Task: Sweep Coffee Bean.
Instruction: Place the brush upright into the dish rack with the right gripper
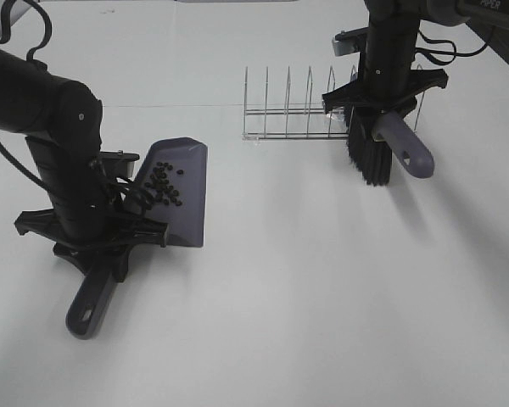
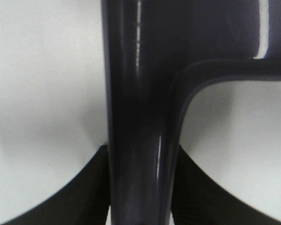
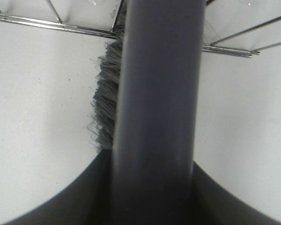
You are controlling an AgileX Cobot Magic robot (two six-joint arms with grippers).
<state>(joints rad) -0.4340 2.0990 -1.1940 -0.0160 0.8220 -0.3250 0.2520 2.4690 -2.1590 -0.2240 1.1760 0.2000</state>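
The coffee beans (image 1: 162,184) lie as a dark cluster inside the purple-grey dustpan (image 1: 185,193) on the left of the white table. My left gripper (image 1: 98,240) is shut on the dustpan's handle (image 1: 90,303), which fills the left wrist view (image 2: 136,117) between the dark fingers (image 2: 79,199). My right gripper (image 1: 380,106) is shut on the brush's grey handle (image 1: 405,146). It holds the brush at the back right, black bristles (image 1: 369,161) pointing down. The handle (image 3: 154,93) and bristles (image 3: 105,108) show in the right wrist view. No beans show on the table.
A wire dish rack (image 1: 293,114) stands at the back middle, just left of the brush; its rods show in the right wrist view (image 3: 51,23). The white table (image 1: 322,288) spreads between dustpan and brush. Its dark edge shows at the far right (image 1: 500,51).
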